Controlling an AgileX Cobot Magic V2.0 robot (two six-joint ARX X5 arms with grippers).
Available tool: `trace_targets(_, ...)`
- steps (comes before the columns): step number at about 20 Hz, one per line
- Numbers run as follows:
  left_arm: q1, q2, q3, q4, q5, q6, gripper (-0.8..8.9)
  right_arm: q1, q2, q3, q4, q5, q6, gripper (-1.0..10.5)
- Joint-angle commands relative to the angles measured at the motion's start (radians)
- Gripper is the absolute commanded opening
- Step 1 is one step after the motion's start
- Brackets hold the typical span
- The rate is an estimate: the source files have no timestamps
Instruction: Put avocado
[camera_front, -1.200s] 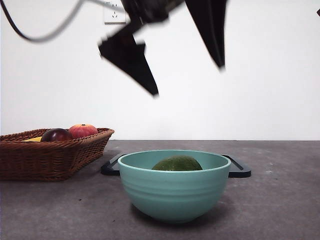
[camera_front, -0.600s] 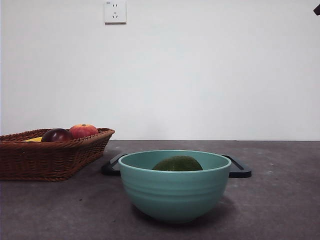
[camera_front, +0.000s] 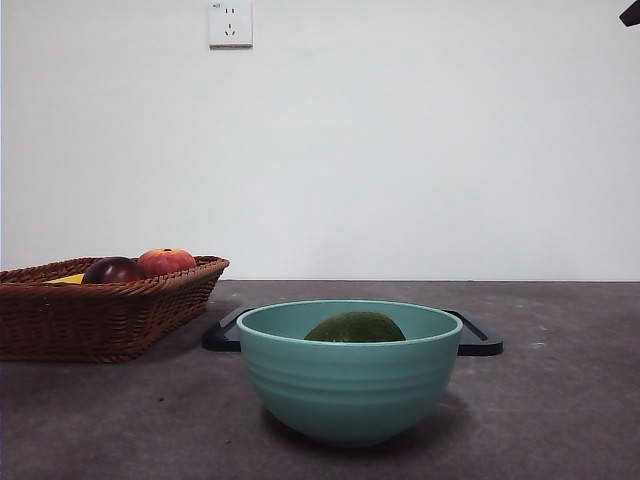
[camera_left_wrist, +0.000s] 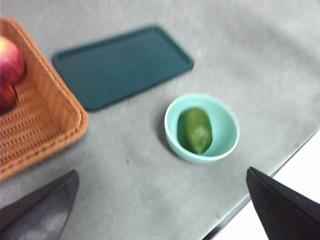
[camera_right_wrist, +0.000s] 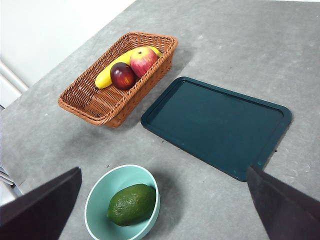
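The dark green avocado (camera_front: 355, 327) lies inside a teal bowl (camera_front: 349, 385) at the table's front; it also shows in the left wrist view (camera_left_wrist: 195, 130) and in the right wrist view (camera_right_wrist: 131, 204). My left gripper (camera_left_wrist: 160, 210) is open and empty, high above the table, drawn back from the bowl (camera_left_wrist: 202, 128). My right gripper (camera_right_wrist: 165, 210) is open and empty, also high above the table, to the right of the bowl (camera_right_wrist: 121, 205). In the front view only a black tip (camera_front: 630, 13) shows at the top right corner.
A wicker basket (camera_front: 100, 310) at the left holds a maroon fruit (camera_front: 112, 270), a red-orange fruit (camera_front: 166, 261) and a banana (camera_right_wrist: 107, 72). A dark flat tray (camera_right_wrist: 217, 124) lies behind the bowl. A wall socket (camera_front: 230, 22) is on the back wall.
The gripper that hung open above the bowl one second ago has risen out of the front view. The avocado stays in the bowl.
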Motion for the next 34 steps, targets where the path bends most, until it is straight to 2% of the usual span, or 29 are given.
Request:
trace_targets(1, -0.011, -0.032, 0.004, 0.003, -0.013, 0.005, 5.61, 0.015, 0.006, 0.014, -0.002, -0.003, 0.035, 5.5)
trace_targets(4, -0.011, -0.072, 0.004, -0.004, -0.012, 0.004, 5.61, 0.079, 0.028, 0.014, -0.014, 0.011, 0.086, 5.4)
trace_targets(6, -0.011, -0.082, 0.004, -0.004, -0.012, 0.004, 5.61, 0.165, 0.077, 0.014, -0.019, 0.08, 0.122, 5.4)
trace_targets(8, -0.011, -0.083, 0.004, -0.005, -0.012, 0.004, 5.61, 0.263, 0.143, 0.014, -0.01, 0.19, 0.156, 5.3)
trace_targets(12, -0.011, -0.083, 0.004, -0.005, -0.012, 0.001, 5.61, 0.422, 0.322, 0.014, 0.011, 0.297, 0.232, 5.3)
trace_targets(14, -0.011, -0.083, 0.004, -0.005, -0.012, 0.002, 5.61, 0.468, 0.417, 0.014, 0.011, 0.322, 0.268, 4.9)
trace_targets(19, -0.011, -0.083, 0.004, -0.005, -0.012, 0.001, 5.61, 0.528, 0.632, 0.016, 0.008, 0.339, 0.28, 4.8)
trace_targets(24, -0.011, -0.083, 0.004, -0.005, -0.012, 0.002, 5.61, 0.535, 0.75, 0.019, 0.01, 0.346, 0.313, 4.7)
trace_targets(31, -0.011, -0.083, 0.004, -0.005, -0.012, 0.002, 5.61, 0.536, 0.773, 0.019, 0.016, 0.352, 0.332, 1.2)
trace_targets(34, -0.011, -0.083, 0.004, -0.005, -0.012, 0.002, 5.61, 0.542, 0.773, 0.019, 0.067, 0.316, 0.367, 0.1)
